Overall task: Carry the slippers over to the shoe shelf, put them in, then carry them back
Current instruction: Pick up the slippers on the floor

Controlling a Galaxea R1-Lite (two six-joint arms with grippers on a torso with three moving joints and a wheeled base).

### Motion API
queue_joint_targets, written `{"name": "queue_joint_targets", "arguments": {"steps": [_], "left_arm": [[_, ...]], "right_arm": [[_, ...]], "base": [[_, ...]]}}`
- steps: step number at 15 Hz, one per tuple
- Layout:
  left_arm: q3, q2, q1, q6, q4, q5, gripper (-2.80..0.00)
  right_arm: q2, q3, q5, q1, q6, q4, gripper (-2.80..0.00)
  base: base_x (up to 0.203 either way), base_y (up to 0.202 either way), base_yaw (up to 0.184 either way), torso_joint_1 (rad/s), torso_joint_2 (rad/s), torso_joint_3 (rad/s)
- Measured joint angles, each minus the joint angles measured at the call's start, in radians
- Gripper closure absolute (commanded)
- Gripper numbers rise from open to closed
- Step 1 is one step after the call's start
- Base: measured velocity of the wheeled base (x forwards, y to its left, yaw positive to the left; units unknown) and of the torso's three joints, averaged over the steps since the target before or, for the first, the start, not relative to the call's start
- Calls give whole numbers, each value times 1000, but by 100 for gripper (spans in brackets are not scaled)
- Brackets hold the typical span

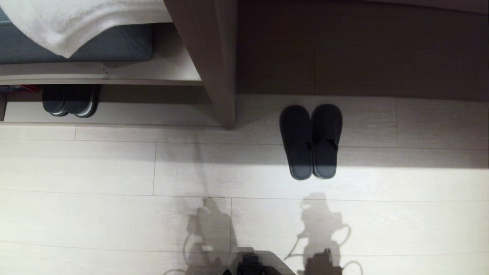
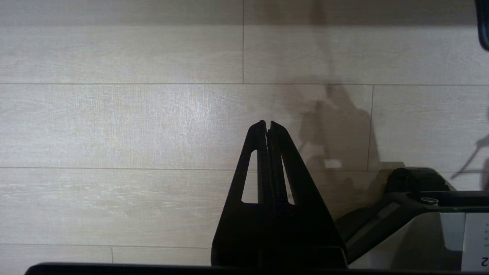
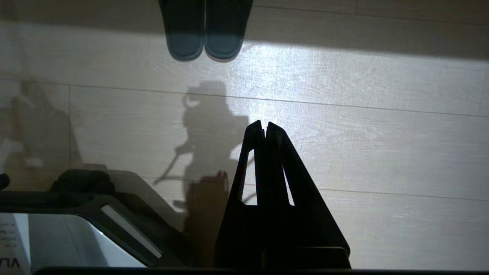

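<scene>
The slippers (image 1: 310, 141), a dark grey pair, lie side by side on the pale plank floor with their toes towards a dark brown panel. Their heel ends (image 3: 204, 34) show in the right wrist view, well ahead of my right gripper (image 3: 264, 124). That gripper is shut on nothing and hangs over bare floor. My left gripper (image 2: 267, 123) is also shut and empty above bare planks, off to the left of the pair. A low pale-wood cubby (image 1: 153, 110) opens at the left; I cannot tell whether it is the shoe shelf.
Another dark pair with whitish sole edges (image 1: 70, 101) sits inside that cubby. A brown upright panel (image 1: 214, 76) divides the cubby from the dark wall panel (image 1: 363, 49). White cloth (image 1: 76, 23) hangs on the shelf above. My base (image 3: 76, 214) is close below.
</scene>
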Motion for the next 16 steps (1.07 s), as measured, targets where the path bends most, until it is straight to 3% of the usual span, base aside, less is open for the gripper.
{"name": "queue_joint_targets", "arguments": {"steps": [16], "left_arm": [[-3,0,0,1,9,0,0]], "right_arm": [[0,0,2,0,-16,1,0]], "base": [[0,0,0,4,3,-198]]}}
